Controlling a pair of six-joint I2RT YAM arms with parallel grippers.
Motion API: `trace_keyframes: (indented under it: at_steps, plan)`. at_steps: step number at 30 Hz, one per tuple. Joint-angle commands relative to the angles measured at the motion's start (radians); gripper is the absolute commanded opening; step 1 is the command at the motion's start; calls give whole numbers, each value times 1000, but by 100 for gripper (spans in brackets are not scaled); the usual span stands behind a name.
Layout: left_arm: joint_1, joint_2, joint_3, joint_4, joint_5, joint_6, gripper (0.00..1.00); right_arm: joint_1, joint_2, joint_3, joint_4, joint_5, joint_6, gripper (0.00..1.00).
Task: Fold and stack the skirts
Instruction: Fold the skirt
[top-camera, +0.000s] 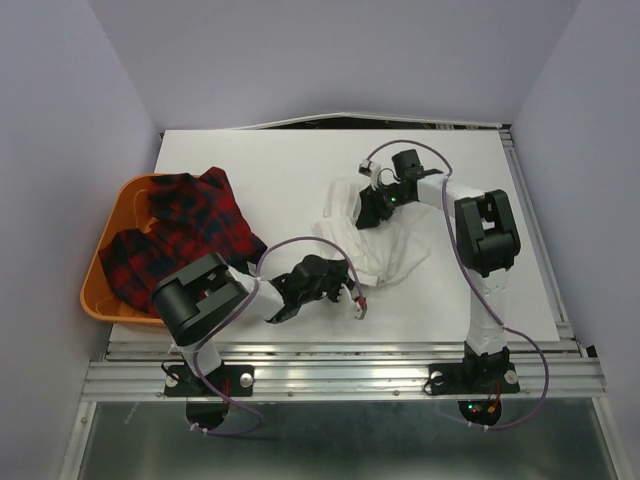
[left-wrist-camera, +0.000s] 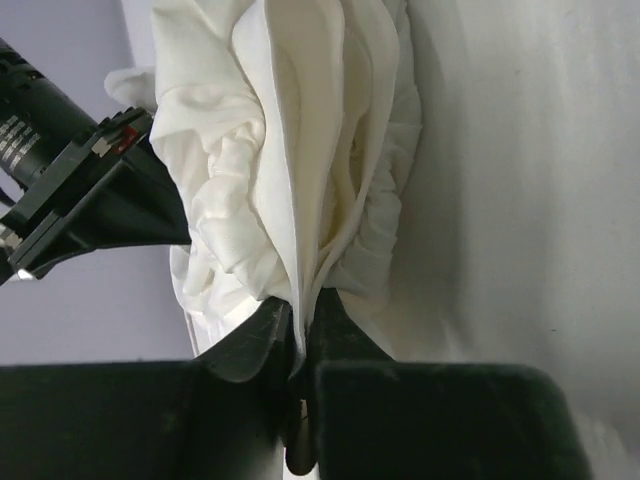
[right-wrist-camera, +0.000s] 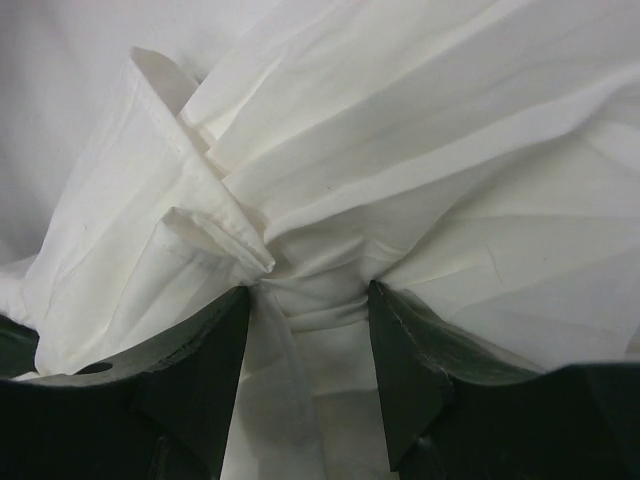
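Observation:
The white pleated skirt (top-camera: 390, 248) lies crumpled on the white table right of centre. My left gripper (top-camera: 346, 284) is at its near left edge. In the left wrist view, this gripper (left-wrist-camera: 303, 316) is shut on a thin fold of the skirt (left-wrist-camera: 290, 150), which bunches up beyond it. My right gripper (top-camera: 371, 208) is on the skirt's far left part. In the right wrist view, this gripper (right-wrist-camera: 308, 300) is open and presses into the skirt (right-wrist-camera: 400, 150), with cloth gathered between the tips. Red-and-black plaid skirts (top-camera: 190, 225) lie heaped in and over the basket.
An orange plastic basket (top-camera: 100, 272) sits at the table's left edge under the plaid skirts. The white table (top-camera: 300, 170) ends at a metal rail near the arm bases. The right arm (left-wrist-camera: 80, 190) shows at the left of the left wrist view.

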Motion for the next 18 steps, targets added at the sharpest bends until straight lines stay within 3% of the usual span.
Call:
trace_keyframes:
  at_steps: [1, 4, 6, 13, 18]
  plan:
    - [-14, -127, 89, -164, 70, -34, 1, 69, -26, -128, -55, 16, 64, 57]
    - [-19, -180, 122, -331, 113, -61, 0, 69, -92, -167, -38, -2, 96, 57]
    - [-27, -209, 209, -621, 155, -104, 0, 69, -150, -137, -56, 47, 92, 58]
    - [-31, -221, 334, -914, 223, -270, 0, 48, -139, 64, -119, 133, 61, 65]
    - [-33, -207, 392, -1002, 265, -374, 0, -1, -29, 252, -171, 178, 46, 67]
